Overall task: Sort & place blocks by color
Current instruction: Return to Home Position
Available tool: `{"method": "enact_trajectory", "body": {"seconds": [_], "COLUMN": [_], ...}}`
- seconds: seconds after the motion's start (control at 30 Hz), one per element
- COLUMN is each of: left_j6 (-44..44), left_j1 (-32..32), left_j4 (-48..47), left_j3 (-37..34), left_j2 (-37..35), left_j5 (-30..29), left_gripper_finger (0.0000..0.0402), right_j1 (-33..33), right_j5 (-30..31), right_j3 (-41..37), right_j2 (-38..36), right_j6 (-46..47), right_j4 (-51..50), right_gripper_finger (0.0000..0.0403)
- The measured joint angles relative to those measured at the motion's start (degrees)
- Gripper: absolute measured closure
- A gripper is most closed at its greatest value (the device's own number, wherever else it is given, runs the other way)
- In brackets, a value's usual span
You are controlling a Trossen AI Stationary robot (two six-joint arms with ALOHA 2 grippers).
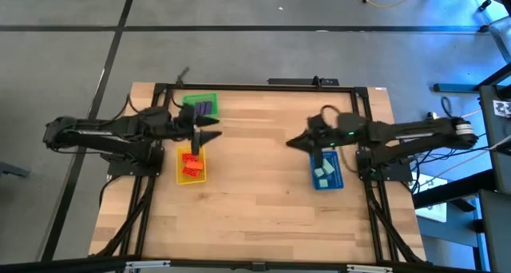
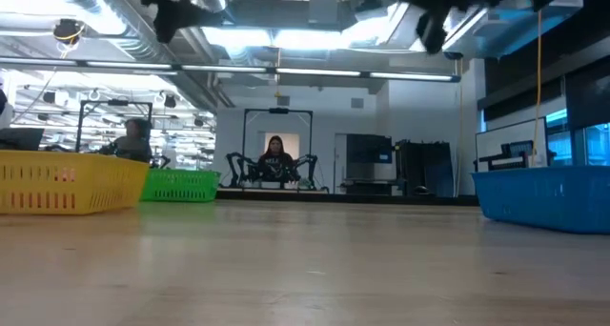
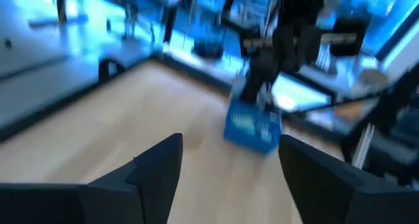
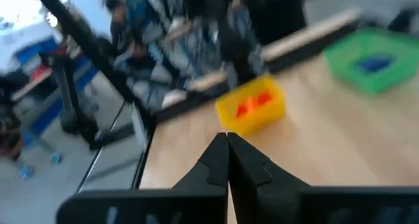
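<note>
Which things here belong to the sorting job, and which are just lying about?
Job: orange blocks in yellow tray; purple blocks in green tray; teal blocks in blue tray; left gripper, open, near yellow tray; right gripper, shut, near blue tray.
Lying about: cable on the floor; person in the room behind.

Grey floor (image 1: 239,5), dark seams (image 1: 239,28). Ceiling strip lights (image 2: 315,38) on. Person (image 2: 276,160) seated far back. Windows (image 2: 581,126) on one side.
</note>
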Motion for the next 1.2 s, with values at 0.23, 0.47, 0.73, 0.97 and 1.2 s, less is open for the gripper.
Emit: {"method": "enact_trajectory", "body": {"seconds": [0.23,0.47,0.73,0.97,1.2], "left_j6": [2.0,4.1,6.3,6.3,4.5], "left_j1": [2.9,0.4,-6.9,-8.1,-6.6], "left_j4": [3.1,3.3,6.7,8.2,8.8], "left_j3": [0.0,0.0,-2.5,-8.8,-16.8], "left_j2": [-4.5,-8.2,-8.4,-15.3,-27.7], "left_j5": [1.1,1.0,-5.3,-6.4,-6.9], "left_gripper_finger": [0.0235,0.0386,0.0400,0.0401,0.0401], "right_j1": [0.1,0.0,0.0,-0.1,-0.1], "right_j5": [5.5,5.6,5.6,5.6,4.2], "right_j3": [-0.1,-0.2,-0.2,-0.2,-0.2], "right_j2": [-9.5,-11.8,-11.9,-11.9,-11.9], "right_j6": [-4.7,-5.1,-7.6,-7.6,-4.7], "right_j4": [-0.2,-0.7,-0.8,-0.8,-0.5], "right_gripper_finger": [0.0403,0.0403,0.0403,0.0402,0.0402]}}
